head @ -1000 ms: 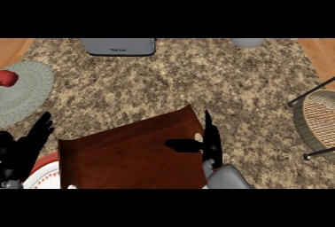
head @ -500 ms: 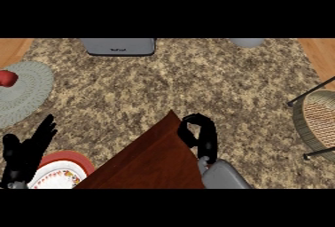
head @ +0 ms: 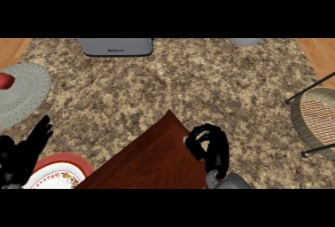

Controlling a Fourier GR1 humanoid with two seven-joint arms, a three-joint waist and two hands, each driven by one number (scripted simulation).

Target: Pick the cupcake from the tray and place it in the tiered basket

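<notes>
My right hand (head: 209, 148) at 5 o'clock, fingers curled at edge of brown tray (head: 153, 162); cupcake hidden, cannot tell if pinched. My left hand (head: 23, 153) at 8 o'clock, fingers straight, together, beside red-rimmed plate (head: 62, 170). Tiered basket (head: 317, 119) at 3 o'clock, well apart.

The tray (head: 153, 162) lies near and central over the rug; a plate (head: 62, 170) just left (partly hidden); the tiered basket (head: 317, 119) far right.
</notes>
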